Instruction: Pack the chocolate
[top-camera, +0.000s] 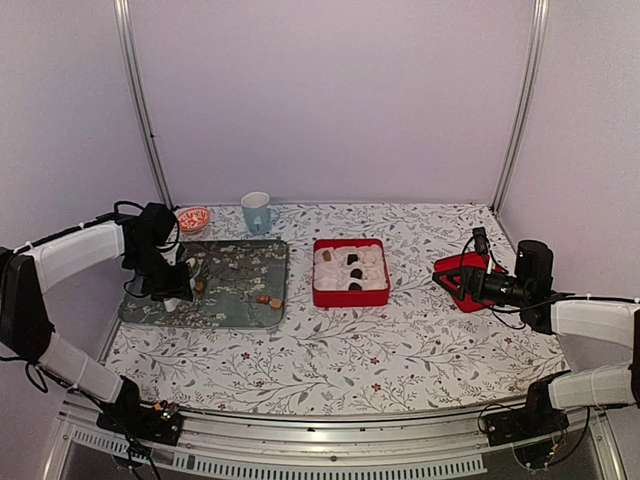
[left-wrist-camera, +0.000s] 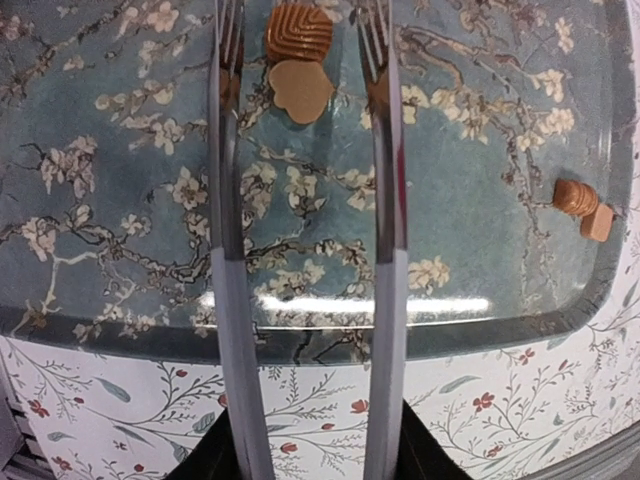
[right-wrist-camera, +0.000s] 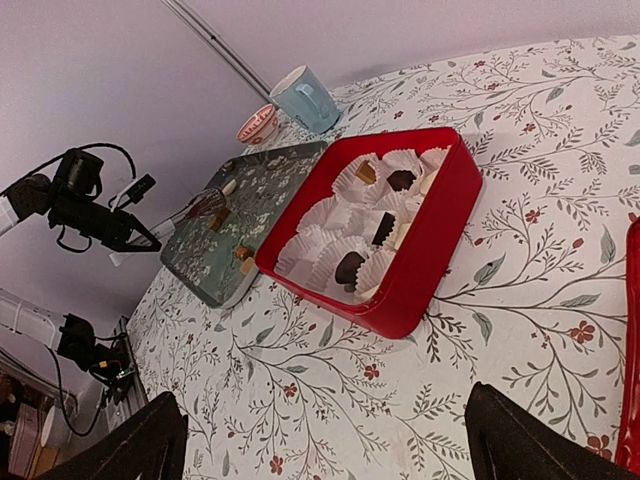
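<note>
My left hand (left-wrist-camera: 301, 35), fingers apart, straddles the tan chocolate (left-wrist-camera: 302, 90) on the tray (left-wrist-camera: 480, 200); I should descend squarely before closing.

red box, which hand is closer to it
Right. The right hand is just off the right side of the red box, with a short gap between them. The left hand is farther away, over the tray to the box's left.
</note>
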